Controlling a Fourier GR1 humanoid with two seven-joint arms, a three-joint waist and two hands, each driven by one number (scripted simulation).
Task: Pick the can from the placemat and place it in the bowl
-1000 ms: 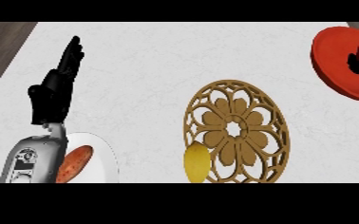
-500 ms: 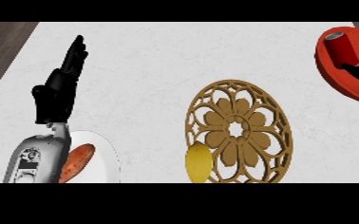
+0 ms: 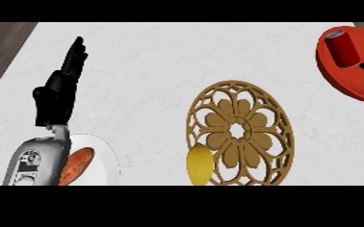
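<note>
Since the can point(image 3: 344, 49) already lies inside the red bowl point(image 3: 334, 72) at the counter's right edge, away from the brown placemat point(image 3: 239, 132), the task looks done, while the left hand point(image 3: 59, 92) rests released, fingers straight, near the left edge.

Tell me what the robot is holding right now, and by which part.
Nothing is held. The left hand rests open, fingers up, at the view's left. The right hand is out of view, and the can lies in the red bowl.
</note>
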